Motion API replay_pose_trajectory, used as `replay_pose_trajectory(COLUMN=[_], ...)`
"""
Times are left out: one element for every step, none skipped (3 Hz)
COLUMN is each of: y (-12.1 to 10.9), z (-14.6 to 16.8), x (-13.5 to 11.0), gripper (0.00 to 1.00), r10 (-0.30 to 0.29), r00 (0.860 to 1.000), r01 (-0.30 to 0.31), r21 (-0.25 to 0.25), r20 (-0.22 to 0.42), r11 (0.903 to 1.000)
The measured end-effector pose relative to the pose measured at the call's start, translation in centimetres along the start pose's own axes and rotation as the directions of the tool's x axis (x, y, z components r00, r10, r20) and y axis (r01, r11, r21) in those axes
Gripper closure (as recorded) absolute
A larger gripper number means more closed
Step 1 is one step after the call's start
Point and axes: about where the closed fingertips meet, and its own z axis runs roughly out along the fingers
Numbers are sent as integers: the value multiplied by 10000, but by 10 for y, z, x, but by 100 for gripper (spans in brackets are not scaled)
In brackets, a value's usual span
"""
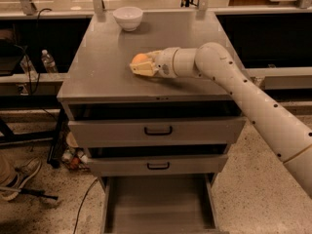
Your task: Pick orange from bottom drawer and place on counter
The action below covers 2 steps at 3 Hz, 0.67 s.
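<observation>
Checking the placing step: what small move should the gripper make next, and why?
Probably keep opening the gripper to release: the orange rests on the counter between its fingers, and the bottom drawer lies open with nothing in it.

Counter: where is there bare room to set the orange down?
The gripper is letting go of the orange mid-counter. Bare: the left half of the counter, from gripper to left edge and forward of the white bowl; also the back right, beside the bowl. The arm crowds the right side.
</observation>
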Motion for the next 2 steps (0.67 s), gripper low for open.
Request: replay_pose_trajectory(y=[2,3], z=[2,3], x=[0,0], gripper=[4,0], r10=[-3,-5], r00=[10000,10000], r01=[3,5], r21=[-40,-64], r20=[-5,-7], r11=[10000,10000])
